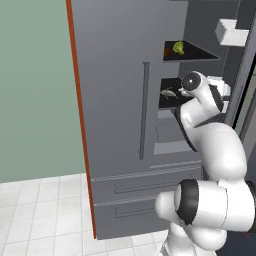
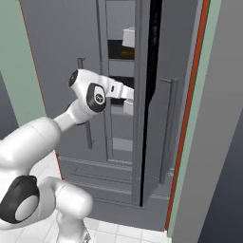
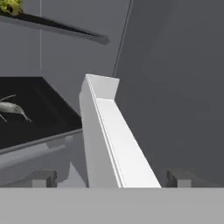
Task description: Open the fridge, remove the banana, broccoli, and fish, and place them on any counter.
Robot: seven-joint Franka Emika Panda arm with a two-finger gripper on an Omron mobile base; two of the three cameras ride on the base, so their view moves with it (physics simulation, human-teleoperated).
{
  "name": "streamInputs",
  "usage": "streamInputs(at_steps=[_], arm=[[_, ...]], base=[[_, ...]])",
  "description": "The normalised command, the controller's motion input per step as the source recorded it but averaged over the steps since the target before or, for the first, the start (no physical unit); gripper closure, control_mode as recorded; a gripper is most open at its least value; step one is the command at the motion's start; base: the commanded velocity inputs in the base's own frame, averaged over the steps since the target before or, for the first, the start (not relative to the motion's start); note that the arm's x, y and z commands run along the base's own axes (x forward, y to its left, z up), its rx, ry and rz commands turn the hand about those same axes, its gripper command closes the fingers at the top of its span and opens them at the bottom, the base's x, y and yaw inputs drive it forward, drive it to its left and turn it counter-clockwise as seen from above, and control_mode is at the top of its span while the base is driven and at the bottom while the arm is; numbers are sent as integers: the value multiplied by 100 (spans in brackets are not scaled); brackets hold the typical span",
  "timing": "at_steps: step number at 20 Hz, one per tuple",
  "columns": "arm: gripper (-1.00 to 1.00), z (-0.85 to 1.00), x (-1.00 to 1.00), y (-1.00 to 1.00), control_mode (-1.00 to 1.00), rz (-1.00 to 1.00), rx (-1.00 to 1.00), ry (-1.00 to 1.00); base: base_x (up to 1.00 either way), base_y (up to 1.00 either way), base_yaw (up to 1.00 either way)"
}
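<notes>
The fridge (image 1: pixel 120 100) stands with its right door swung open and its left door closed, dark shelves showing inside. The broccoli (image 1: pixel 178 48) sits on an upper shelf (image 1: pixel 200 54); the fish (image 1: pixel 168 93) lies on the shelf below it, and shows at the left of the hand view (image 3: pixel 13 108). The arm reaches into the opening, and the gripper (image 3: pixel 111 178) has its fingertips (image 3: pixel 43 178) spread wide, empty, either side of a white door bin (image 3: pixel 109 131), right of the fish
</notes>
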Motion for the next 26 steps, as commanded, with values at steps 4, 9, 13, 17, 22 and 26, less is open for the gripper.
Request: streamInputs(at_steps=[4,9,13,17,22,26], arm=[[-100,0,-100,-100,-100,-28,0,-13],[-100,0,-87,-100,-100,-20,0,-18],[-100,0,-6,-79,-100,-6,0,-11],[-100,14,5,-40,-100,0,0,-5],[-100,85,-30,94,-100,14,-14,-14],[-100,94,-37,100,-100,14,-15,-7]], base=[[0,0,0],[0,0,0],[0,0,0],[0,0,0],[0,0,0],[0,0,0]])
